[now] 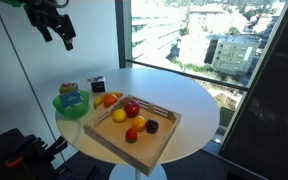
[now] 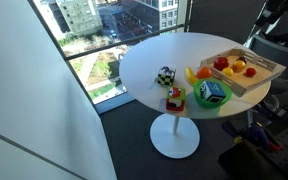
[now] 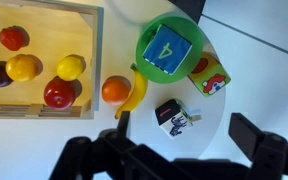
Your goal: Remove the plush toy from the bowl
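We see the claw (image 1: 56,33) hanging high over the left part of the tabletop (image 1: 194,100), spread wide and holding nothing; in the wrist view its dark fingers (image 3: 84,158) come in from the bottom edge. The plush toy (image 3: 168,48) sits inside the bowl (image 3: 142,55), well below the claw, roughly on its midline and toward the top of that view. The toy looks squarish, so we judge that no long axis governs the grip; a descent with some forward reach should serve. A banana (image 3: 134,92) lies between the bowl and the wooden tray (image 3: 94,60), just beside the rim; a small black cube (image 3: 174,117) lies between claw and bowl in the wrist view; both crowd the approach. The tabletop is round, white and smooth; tall windows (image 1: 184,40) stand beyond it.
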Action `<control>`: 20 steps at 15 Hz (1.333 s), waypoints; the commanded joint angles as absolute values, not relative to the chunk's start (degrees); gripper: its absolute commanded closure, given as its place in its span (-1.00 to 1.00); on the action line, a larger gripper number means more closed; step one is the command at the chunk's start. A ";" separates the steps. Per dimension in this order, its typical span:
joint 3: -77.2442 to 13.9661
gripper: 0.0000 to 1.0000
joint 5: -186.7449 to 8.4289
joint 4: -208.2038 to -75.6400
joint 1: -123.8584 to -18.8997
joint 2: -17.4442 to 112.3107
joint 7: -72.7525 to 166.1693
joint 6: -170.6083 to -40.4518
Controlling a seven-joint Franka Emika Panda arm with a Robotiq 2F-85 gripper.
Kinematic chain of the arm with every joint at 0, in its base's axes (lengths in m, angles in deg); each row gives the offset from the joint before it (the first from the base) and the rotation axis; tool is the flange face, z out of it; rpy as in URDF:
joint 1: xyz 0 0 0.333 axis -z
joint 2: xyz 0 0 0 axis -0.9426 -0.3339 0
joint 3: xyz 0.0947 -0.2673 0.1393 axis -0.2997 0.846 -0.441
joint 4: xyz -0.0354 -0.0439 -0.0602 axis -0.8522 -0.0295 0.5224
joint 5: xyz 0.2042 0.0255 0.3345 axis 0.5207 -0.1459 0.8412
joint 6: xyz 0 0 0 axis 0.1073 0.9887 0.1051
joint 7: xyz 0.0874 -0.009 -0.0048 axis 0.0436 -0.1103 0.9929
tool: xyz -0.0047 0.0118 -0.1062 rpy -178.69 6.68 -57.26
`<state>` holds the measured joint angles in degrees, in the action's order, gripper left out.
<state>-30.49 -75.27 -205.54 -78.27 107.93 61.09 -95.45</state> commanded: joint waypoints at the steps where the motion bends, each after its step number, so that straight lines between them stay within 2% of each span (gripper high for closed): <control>1: -30.93 -1.00 -74.90 -205.38 -77.76 107.90 61.38 -95.18; 11: -31.33 -1.00 -74.93 -204.35 -77.96 106.76 61.18 -95.43; 20: -33.86 -1.00 -75.16 -199.00 -78.44 98.80 59.76 -95.09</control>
<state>-32.62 -75.27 -202.70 -78.27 103.41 60.81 -95.84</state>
